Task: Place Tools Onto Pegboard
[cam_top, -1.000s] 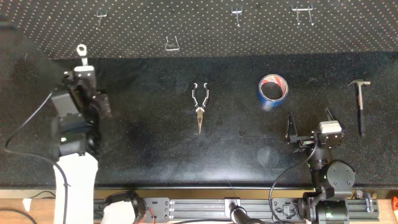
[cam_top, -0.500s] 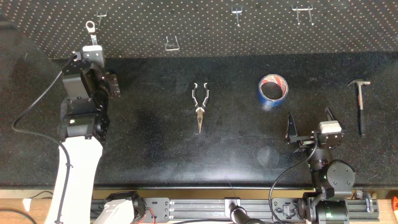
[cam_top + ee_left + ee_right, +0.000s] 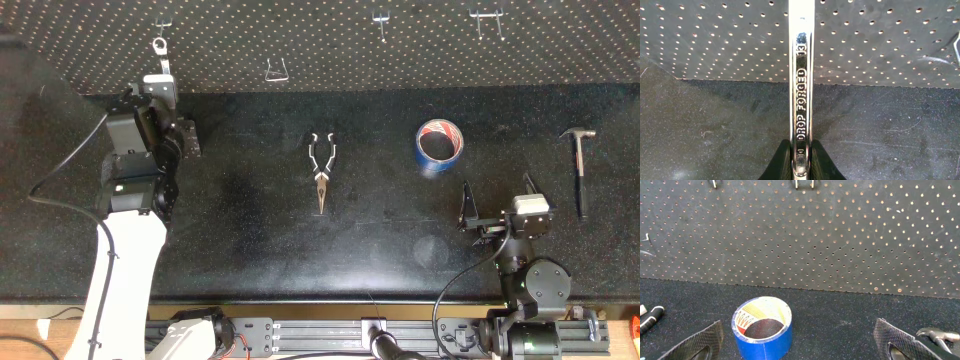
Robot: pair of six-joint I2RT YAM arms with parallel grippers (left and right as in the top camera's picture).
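Left tool [image 3: 158, 84]: clamped tight on the wrench [image 3: 160, 52], up by the pegboard [image 3: 330, 45].
Wrench: long and shiny, with its ring end near a hook [image 3: 162, 24].
Right tool [image 3: 496, 190]: spread wide apart, holding nothing, high over the table [image 3: 250, 210].
Pliers [image 3: 321, 172]: flat in the middle of the table.
Tape [image 3: 439, 145]: a blue roll, near the right tool.
Hammer [image 3: 579, 168]: on the table, far right.

The light was soft and even. The wrench [image 3: 801, 90] in my left gripper [image 3: 800, 162] threw hard glare along its shaft. Behind the wrench the pegboard [image 3: 880, 45] was gently lit; below the wrench the mat [image 3: 715, 130] lay dimmer, with faint shadows.
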